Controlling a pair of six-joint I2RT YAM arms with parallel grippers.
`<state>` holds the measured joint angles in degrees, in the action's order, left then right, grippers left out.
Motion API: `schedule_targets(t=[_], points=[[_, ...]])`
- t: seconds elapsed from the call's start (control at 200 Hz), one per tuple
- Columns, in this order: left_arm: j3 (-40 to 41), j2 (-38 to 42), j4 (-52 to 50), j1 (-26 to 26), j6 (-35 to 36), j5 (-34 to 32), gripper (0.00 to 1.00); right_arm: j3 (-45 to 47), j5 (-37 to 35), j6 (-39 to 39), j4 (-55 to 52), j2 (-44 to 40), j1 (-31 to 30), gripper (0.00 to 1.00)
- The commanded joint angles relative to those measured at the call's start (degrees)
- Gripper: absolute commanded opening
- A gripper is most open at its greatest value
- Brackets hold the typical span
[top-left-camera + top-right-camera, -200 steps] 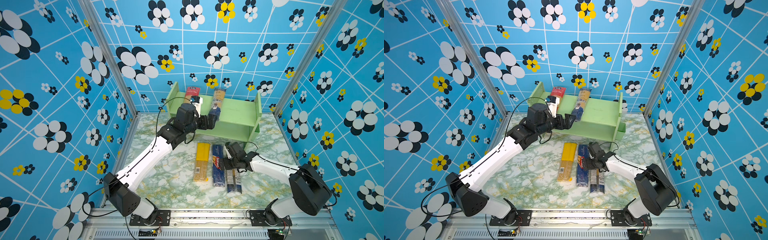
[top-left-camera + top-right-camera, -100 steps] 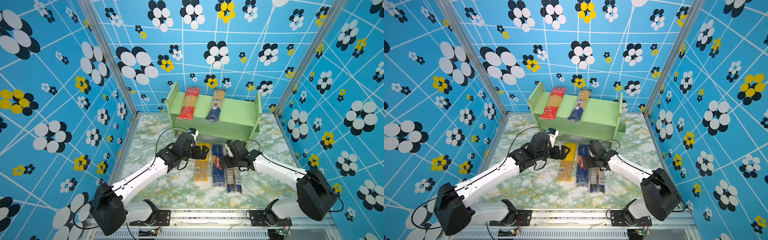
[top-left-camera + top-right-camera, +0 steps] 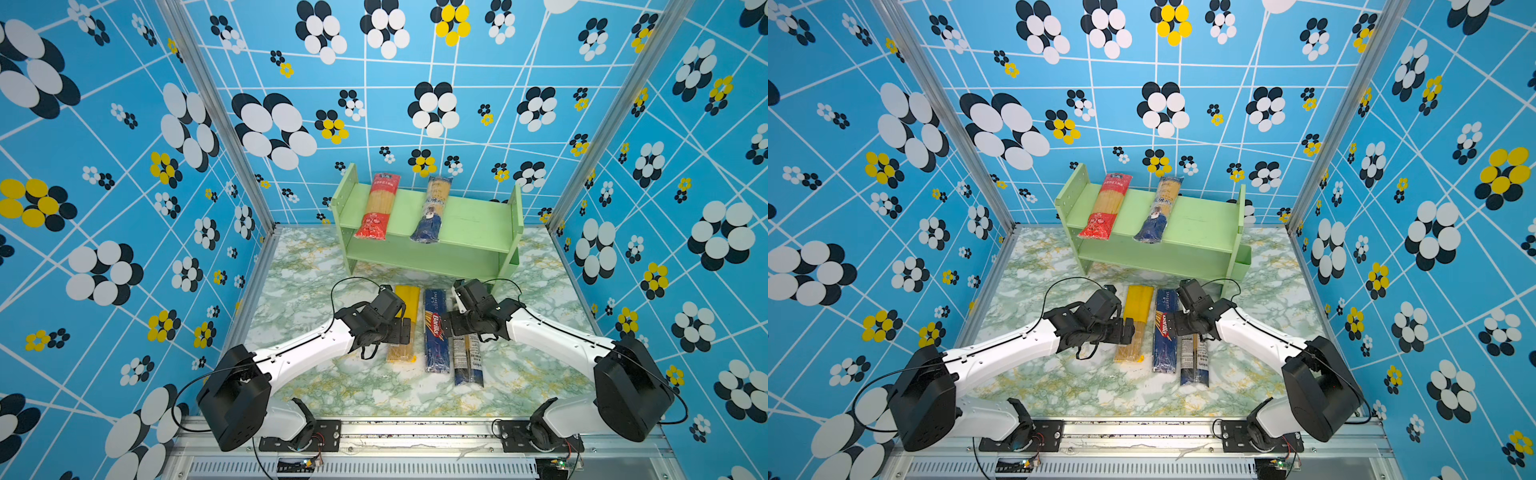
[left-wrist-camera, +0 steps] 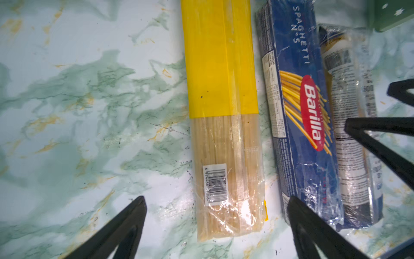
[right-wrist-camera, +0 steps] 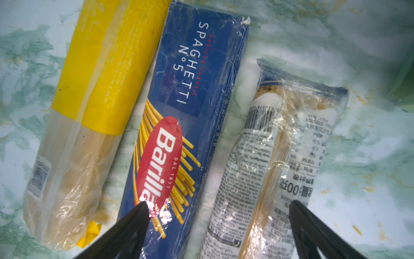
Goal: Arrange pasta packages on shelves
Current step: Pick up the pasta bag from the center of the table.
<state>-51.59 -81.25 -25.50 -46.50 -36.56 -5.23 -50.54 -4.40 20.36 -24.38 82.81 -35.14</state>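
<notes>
Hovering my left gripper (image 4: pixel 216 199), wide open and empty, astride the yellow pack (image 4: pixel 221 67) on the table (image 4: pixel 67 112); one jaw overlaps the blue pack (image 4: pixel 298 112), so closing could snag both. Right gripper (image 5: pixel 218 203) gapes empty too.

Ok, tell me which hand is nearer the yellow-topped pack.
Left. The left hand hangs open over the yellow-topped pack; the right hand sits farther off, over the Barilla pack and clear labelled pack.
</notes>
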Motion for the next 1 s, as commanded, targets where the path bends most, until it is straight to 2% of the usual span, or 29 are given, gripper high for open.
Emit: schedule_targets(t=[0.0,0.3,0.48,0.995], points=[[-2.14,-2.67,-1.62,-1.75,-2.12,-1.84,0.99,-1.95,-1.34,0.56,-1.99,-0.72,-0.26,0.99],[-2.9,-8.62,-0.34,-3.79,-4.58,-1.18,0.99,-1.42,-1.96,0.49,-1.89,-1.07,-0.28,0.99],[-3.25,-11.35,1.05,-5.2,-6.49,-3.69,0.99,-1.65,-2.33,0.03,-1.82,-0.81,-0.28,0.99],[-3.28,-15.61,1.77,-5.46,-8.2,-5.91,0.99,-0.77,-3.08,-0.28,-1.91,-2.42,-0.24,0.99]])
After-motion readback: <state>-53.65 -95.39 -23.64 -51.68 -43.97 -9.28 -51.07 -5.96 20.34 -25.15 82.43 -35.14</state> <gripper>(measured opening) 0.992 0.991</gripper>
